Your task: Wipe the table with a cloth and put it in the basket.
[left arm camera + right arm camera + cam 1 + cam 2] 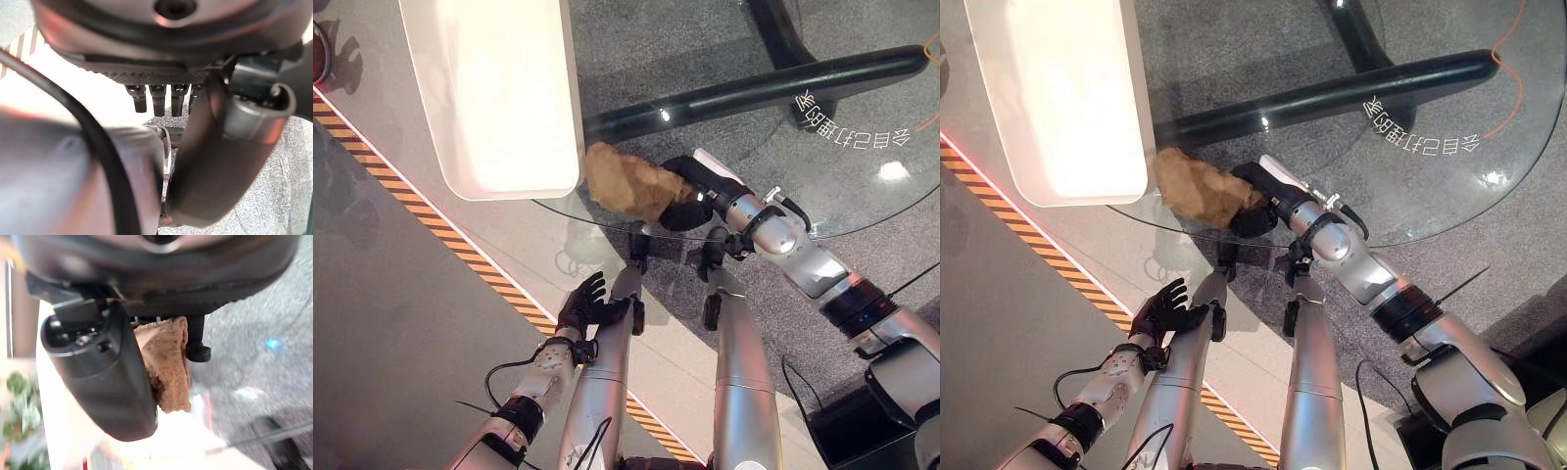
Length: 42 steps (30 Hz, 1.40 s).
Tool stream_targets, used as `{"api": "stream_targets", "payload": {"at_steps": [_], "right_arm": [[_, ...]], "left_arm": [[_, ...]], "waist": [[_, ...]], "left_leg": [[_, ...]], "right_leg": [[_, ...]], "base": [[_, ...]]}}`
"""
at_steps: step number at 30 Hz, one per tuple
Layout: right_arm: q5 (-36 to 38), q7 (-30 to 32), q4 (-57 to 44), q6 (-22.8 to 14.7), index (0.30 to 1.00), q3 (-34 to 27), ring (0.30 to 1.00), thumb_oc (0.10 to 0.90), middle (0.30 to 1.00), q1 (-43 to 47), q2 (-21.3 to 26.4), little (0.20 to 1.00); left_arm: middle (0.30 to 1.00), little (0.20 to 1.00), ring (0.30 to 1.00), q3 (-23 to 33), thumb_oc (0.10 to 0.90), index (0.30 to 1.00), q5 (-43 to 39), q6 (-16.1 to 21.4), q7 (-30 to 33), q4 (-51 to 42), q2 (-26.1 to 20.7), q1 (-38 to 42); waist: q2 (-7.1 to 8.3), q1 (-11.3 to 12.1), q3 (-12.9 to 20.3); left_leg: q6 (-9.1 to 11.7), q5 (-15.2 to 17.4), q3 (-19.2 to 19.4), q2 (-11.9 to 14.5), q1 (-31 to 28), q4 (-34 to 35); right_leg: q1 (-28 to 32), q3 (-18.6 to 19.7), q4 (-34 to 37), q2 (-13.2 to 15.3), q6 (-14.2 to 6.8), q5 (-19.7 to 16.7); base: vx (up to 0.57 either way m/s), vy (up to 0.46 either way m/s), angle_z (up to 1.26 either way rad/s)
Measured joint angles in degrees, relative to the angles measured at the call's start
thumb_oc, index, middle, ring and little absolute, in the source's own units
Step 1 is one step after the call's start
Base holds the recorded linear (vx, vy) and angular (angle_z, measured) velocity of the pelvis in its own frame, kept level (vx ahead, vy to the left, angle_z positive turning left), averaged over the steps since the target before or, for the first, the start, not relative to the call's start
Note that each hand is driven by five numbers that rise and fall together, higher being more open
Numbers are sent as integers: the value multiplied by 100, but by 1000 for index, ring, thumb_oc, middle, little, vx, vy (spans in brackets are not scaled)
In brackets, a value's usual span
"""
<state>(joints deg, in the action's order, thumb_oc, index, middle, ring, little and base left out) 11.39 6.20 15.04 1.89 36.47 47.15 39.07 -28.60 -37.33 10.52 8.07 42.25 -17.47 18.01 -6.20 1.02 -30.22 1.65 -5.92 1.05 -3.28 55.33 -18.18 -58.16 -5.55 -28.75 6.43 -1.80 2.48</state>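
A crumpled brown cloth [626, 181] lies on the near left rim of the round glass table [871, 137]. My right hand [697, 192] reaches in from the right and is shut on the cloth's right end. In the right wrist view the cloth [168, 367] is pinched between the thumb [102, 377] and the fingers. My left hand [585, 304] hangs low beside the table, below its rim, with its fingers spread and nothing in it. Its fingertips [159, 100] show straight in the left wrist view.
A large white object with rounded corners [494, 88] sits just left of the cloth, overlapping the glass edge. A black table base bar [754, 88] runs under the glass. Yellow-black striped tape [431, 225] crosses the floor on the left. An orange cable [1518, 59] lies at far right.
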Motion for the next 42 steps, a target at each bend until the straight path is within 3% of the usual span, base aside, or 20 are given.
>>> {"api": "stream_targets", "payload": {"at_steps": [10,14,21,27,34,42], "right_arm": [[3,1972,44,150,300,-1208,300,100,300,-170,-110,200],[64,2398,190,252,300,-1629,300,100,300,-190,-57,200],[259,2582,218,257,300,-1757,300,100,300,-424,-57,200],[281,2665,214,242,300,-1923,300,100,300,-861,-71,200],[273,2664,-140,238,300,-2320,300,100,300,-1602,-165,200],[279,2490,-555,81,300,-2522,300,100,300,-2256,-365,200]], "left_arm": [[900,900,900,0,800,900,-20,166,149,-7,18,-6],[900,900,900,80,800,900,-121,254,298,-54,16,-6],[900,900,900,480,800,900,-267,560,520,-73,15,-23],[900,900,900,1095,800,900,-444,1118,1237,-428,19,-365],[900,900,900,1628,800,900,-425,1467,1871,-1835,-14,-1041],[900,900,900,1455,800,900,-452,1461,1131,-2757,-14,-1637]], "waist": [[96,-109,-56],[98,-146,-57],[98,-154,-57],[115,-112,-67],[115,-60,-68],[117,14,-73]], "left_leg": [[-84,45,131,-17,2,-16],[-189,96,222,-18,0,-93],[-210,137,286,-2,-43,-200],[-220,144,295,-5,-216,-196],[-194,163,283,-2,-314,-187],[-171,147,248,1,-397,-135]], "right_leg": [[-1,159,101,-6,-102,-78],[3,270,105,-12,-127,-91],[67,295,92,-26,-132,-93],[219,301,78,-25,-131,-97],[297,292,28,-18,-113,-84],[361,265,20,-29,-92,-69]], "base": [[1,-3,-4],[-10,-31,-10],[-3,-6,-1],[-35,-67,-2],[-33,-82,1],[-20,-28,0]]}}
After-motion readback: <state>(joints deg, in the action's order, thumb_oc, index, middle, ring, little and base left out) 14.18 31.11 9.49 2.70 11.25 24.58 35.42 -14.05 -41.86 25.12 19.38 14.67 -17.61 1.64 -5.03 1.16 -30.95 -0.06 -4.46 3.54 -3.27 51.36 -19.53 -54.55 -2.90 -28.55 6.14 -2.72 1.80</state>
